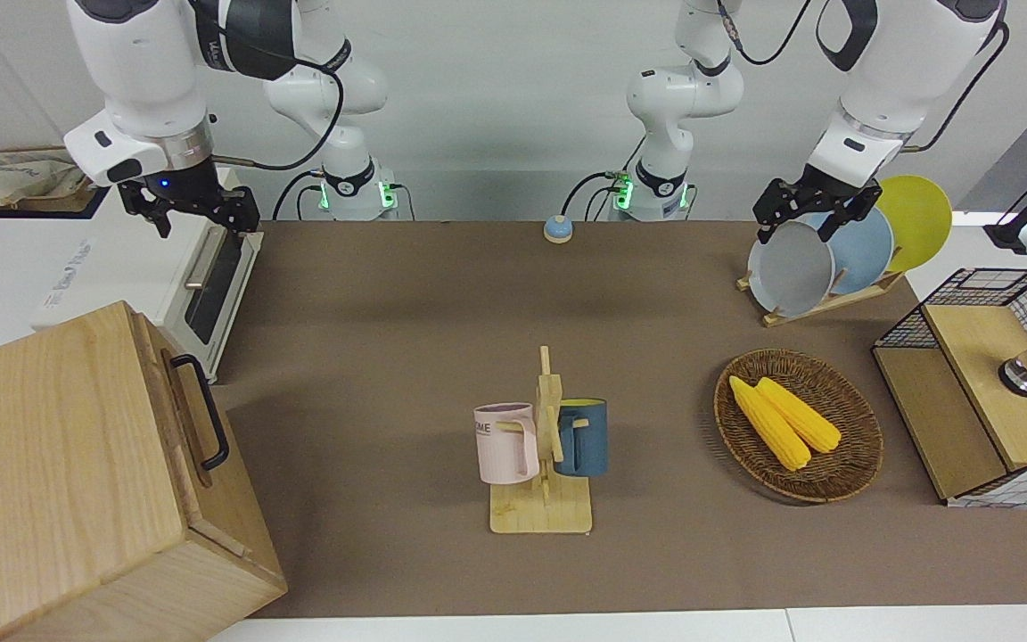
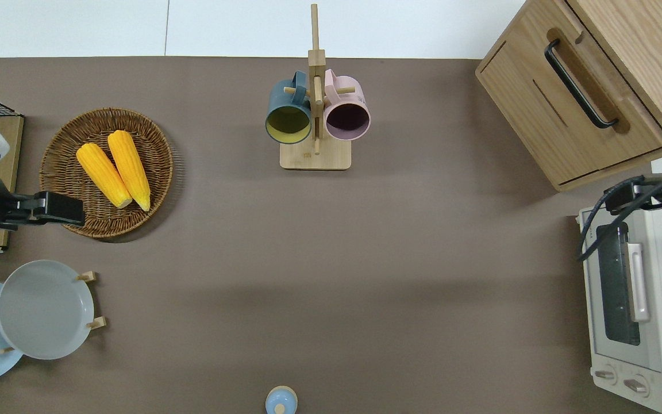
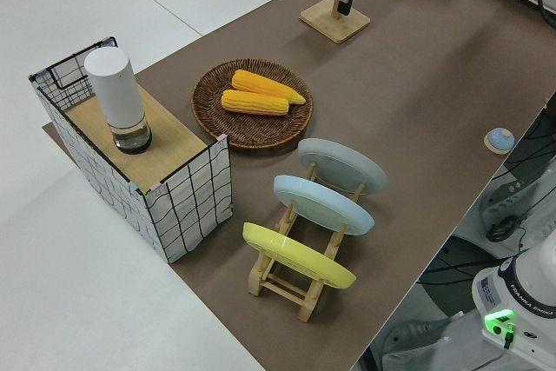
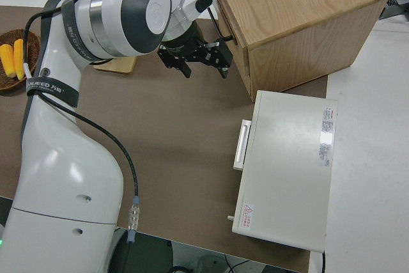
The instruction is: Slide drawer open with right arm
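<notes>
At the right arm's end of the table, at the corner farthest from the robots, stands the cabinet [image 2: 647,52], set askew to the table edges. The drawer [image 2: 581,109] sits in its front face, and from the overhead view I read it as fully shut, its front flush with the box. The black loop handle [image 2: 579,83] runs lengthwise along the upper part of that front, so its long axis lies diagonal to the table edge, not parallel to it.

My right gripper [image 1: 194,217] hangs above the toaster oven [image 2: 632,316], the white box that stands beside the cabinet and nearer to the robots. It holds nothing. In the right side view its fingers [image 4: 225,68] appear spread apart, though I would not swear to how wide. The left arm is parked, its gripper [image 1: 799,209] also empty; I cannot tell how its fingers stand.

The relation that matters: the handle lies away from the robots relative to my right gripper, and lower, well apart from it. The right arm is plainly the nearer one. Because the cabinet is turned, I judge the pull must follow the drawer's own slide direction, square to its front and slanting toward the middle of the table. The fingers should close across the bar, at right angles to its length, somewhere near mid-handle so the drawer does not rack.
</notes>
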{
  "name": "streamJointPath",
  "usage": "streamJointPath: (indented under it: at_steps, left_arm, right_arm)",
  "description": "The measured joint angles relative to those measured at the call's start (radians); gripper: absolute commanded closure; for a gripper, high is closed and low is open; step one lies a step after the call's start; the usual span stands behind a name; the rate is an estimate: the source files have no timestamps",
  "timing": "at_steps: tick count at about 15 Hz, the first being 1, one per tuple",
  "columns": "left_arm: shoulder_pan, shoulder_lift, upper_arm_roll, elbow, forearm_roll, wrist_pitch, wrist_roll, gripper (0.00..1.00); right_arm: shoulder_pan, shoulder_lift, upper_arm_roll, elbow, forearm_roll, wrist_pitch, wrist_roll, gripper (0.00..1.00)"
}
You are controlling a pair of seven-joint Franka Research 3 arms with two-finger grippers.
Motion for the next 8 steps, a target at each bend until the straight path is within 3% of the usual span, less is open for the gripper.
streamJointPath:
  at_steps: [2, 4, 8]
  left_arm:
    - [0.000, 0.000, 0.000, 0.000, 0.000, 0.000, 0.000, 0.00]
    - [0.000, 0.000, 0.000, 0.000, 0.000, 0.000, 0.000, 0.00]
    - [0.000, 0.000, 0.000, 0.000, 0.000, 0.000, 0.000, 0.00]
  right_arm:
    - [0.001, 0.010, 0.013, 0.000, -0.049, 0.000, 0.000, 0.015]
    - [0.002, 0.015, 0.046, 0.000, -0.116, 0.000, 0.000, 0.015]
    - [0.005, 0.021, 0.140, -0.005, -0.258, 0.000, 0.047, 0.017]
